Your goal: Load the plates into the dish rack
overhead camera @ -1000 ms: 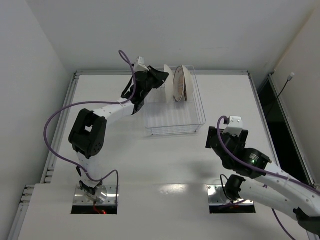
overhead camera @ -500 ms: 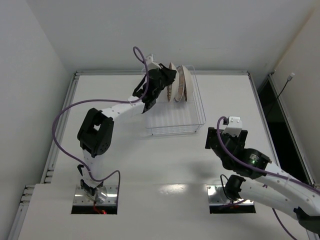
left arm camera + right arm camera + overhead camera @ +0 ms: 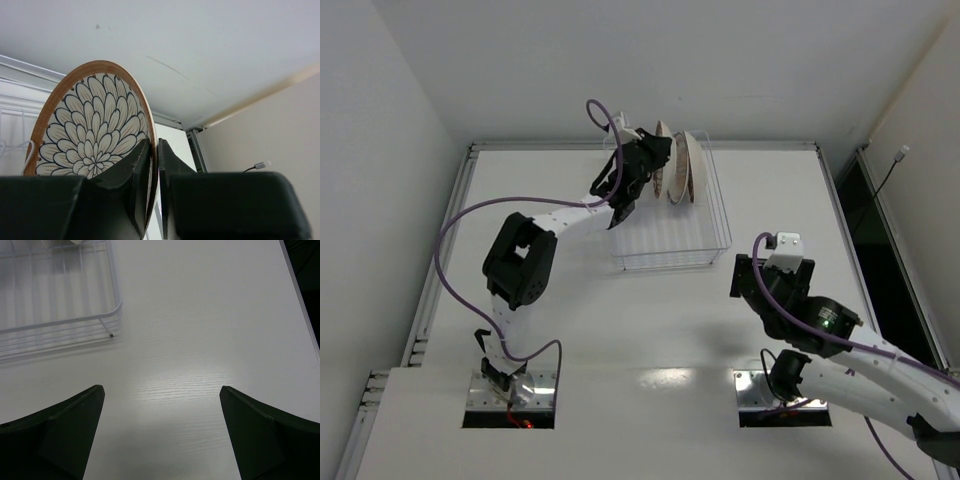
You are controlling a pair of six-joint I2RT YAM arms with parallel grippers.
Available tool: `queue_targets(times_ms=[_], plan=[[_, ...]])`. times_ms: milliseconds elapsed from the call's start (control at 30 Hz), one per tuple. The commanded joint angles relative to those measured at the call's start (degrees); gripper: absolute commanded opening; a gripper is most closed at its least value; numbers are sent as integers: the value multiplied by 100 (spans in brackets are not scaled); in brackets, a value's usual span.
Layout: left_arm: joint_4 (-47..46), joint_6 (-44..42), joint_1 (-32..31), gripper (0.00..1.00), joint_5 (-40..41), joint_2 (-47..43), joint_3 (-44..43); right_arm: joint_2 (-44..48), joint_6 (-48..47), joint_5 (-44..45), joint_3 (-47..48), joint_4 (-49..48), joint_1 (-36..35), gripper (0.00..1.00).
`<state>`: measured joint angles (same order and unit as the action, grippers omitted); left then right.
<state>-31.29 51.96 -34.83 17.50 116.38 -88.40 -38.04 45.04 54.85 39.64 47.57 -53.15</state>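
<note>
My left gripper (image 3: 648, 165) is shut on the rim of the white petal-patterned plate (image 3: 660, 172) and holds it on edge over the back left part of the white wire dish rack (image 3: 670, 258). In the left wrist view the plate (image 3: 95, 125) fills the left side, its rim pinched between my fingers (image 3: 154, 142). Two other plates (image 3: 676, 178) (image 3: 693, 166) stand on edge in the rack just right of it. My right gripper (image 3: 746, 272) is open and empty over bare table, right of the rack's near corner; its jaws stand wide apart in the right wrist view (image 3: 162, 390).
The rack's near right corner (image 3: 111, 325) shows in the right wrist view. A raised rail (image 3: 640, 146) borders the table at the back and sides. White walls stand close behind, and a dark gap (image 3: 865, 215) runs along the right edge.
My left gripper has carried the petal-patterned plate slightly to the right, still next to the two standing plates. The right arm has not moved.
</note>
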Motion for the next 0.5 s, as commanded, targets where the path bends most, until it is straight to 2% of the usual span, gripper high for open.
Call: queue_targets(times_ms=[0, 33, 167, 300, 467], plan=[[-738, 226, -50, 10, -132, -45, 139, -63, -56, 17, 18, -222, -47, 100], [-738, 287, -50, 10, -132, -45, 191, -63, -56, 17, 18, -222, -47, 100], [-800, 288, -50, 20, -308, -150, 384, -116, -56, 17, 18, -222, -47, 100], [-870, 349, 2, 38, -370, -264, 621, -116, -56, 17, 18, -222, -47, 100], [-932, 349, 2, 45, -563, -326, 754, -168, -56, 17, 18, -222, -47, 100]])
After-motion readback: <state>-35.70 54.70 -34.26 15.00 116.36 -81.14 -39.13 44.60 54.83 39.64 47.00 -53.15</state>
